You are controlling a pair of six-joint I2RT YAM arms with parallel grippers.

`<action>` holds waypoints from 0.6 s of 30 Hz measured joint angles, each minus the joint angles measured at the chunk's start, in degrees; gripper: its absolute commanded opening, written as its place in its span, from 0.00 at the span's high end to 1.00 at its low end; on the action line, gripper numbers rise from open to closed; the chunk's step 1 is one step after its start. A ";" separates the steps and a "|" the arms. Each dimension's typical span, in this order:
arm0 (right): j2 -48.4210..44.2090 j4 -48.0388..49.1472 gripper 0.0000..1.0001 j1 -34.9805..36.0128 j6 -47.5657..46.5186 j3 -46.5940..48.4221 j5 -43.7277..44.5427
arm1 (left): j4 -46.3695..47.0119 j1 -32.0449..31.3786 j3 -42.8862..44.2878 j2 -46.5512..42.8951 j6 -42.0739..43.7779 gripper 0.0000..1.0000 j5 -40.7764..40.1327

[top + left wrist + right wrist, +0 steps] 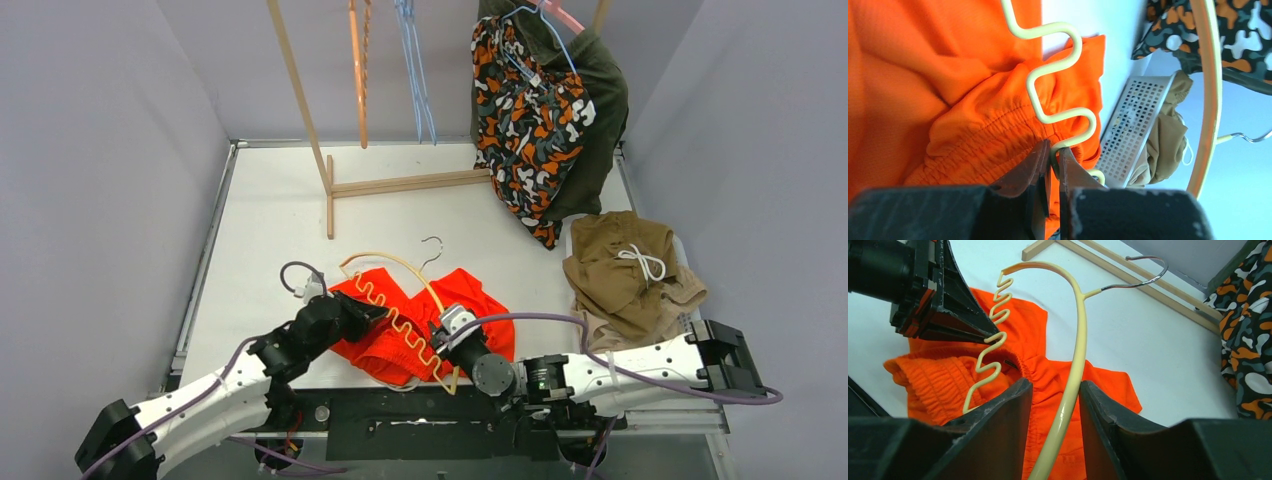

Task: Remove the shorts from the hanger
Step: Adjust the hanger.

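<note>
Between closed jaws of left gripper [1052, 152]: wavy bar of hanger [1078, 340], above orange shorts. Right gripper [1055, 385]: jaws straddle hanger arm, clamping unclear.

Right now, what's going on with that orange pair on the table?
The orange-red shorts lie on the table, already off a cream hanger. The left gripper is shut on the hanger's wavy bar. The right gripper has its jaws either side of the hanger's arm.
</note>
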 measured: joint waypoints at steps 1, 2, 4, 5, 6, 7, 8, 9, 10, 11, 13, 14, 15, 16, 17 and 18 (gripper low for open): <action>-0.50 -0.09 0.43 0.00 0.87 0.31 0.35 | -0.55 0.02 0.57 -1.18 1.05 1.00 -0.74; -1.22 -0.20 0.41 0.00 2.25 0.46 0.66 | -0.96 0.00 1.05 -2.45 1.92 1.00 -1.38; -4.07 -1.16 0.40 0.07 6.78 0.61 -1.31 | -1.09 0.04 1.79 -4.98 3.78 1.00 -3.48; -5.90 -1.81 0.39 0.04 9.16 0.74 -2.69 | -1.05 0.07 2.01 -6.25 4.72 1.00 -4.66; -7.93 -2.62 0.39 -0.07 11.72 0.92 -4.31 | -0.96 0.07 2.10 -7.19 5.49 1.00 -5.33; -10.03 -3.61 0.38 -0.24 14.32 1.27 -5.99 | -0.92 0.07 2.19 -8.22 6.08 1.00 -6.19; -11.98 -4.44 0.38 -0.59 16.96 1.62 -7.85 | -0.92 0.07 2.19 -8.94 6.71 1.00 -6.99; -13.88 -5.27 0.38 -1.05 19.61 1.95 -9.68 | -1.25 0.07 2.19 -9.38 7.48 1.00 -7.87; -15.54 -5.95 0.37 -1.64 22.03 2.25 -11.43 | -1.22 0.11 2.14 -9.60 8.02 1.00 -8.59; -16.94 -6.84 0.35 -2.12 24.35 2.58 -13.25 | -0.98 0.11 2.14 -9.60 8.50 1.00 -9.18; -18.38 -10.10 0.28 -2.67 29.24 3.52 -14.25 | -0.33 0.11 2.14 -9.64 8.94 1.00 -9.84; -18.95 -12.98 0.26 -2.78 32.68 4.33 -13.70 | 0.00 0.11 2.14 -9.64 9.35 1.00 -10.08; -19.17 -16.70 0.25 -2.93 36.87 5.31 -12.66 | 0.15 0.11 2.14 -9.64 9.68 1.00 -10.23; -19.19 -20.44 0.25 -3.41 40.94 6.05 -11.96 | 0.15 0.11 2.14 -9.64 10.03 1.00 -10.34; -19.26 -22.82 0.25 -3.82 43.78 6.21 -11.89 | 0.00 0.11 2.14 -9.64 10.14 1.00 -10.38; -19.67 -25.90 0.25 -4.83 48.11 5.84 -12.96 | -0.28 0.11 2.14 -9.66 10.23 1.00 -10.43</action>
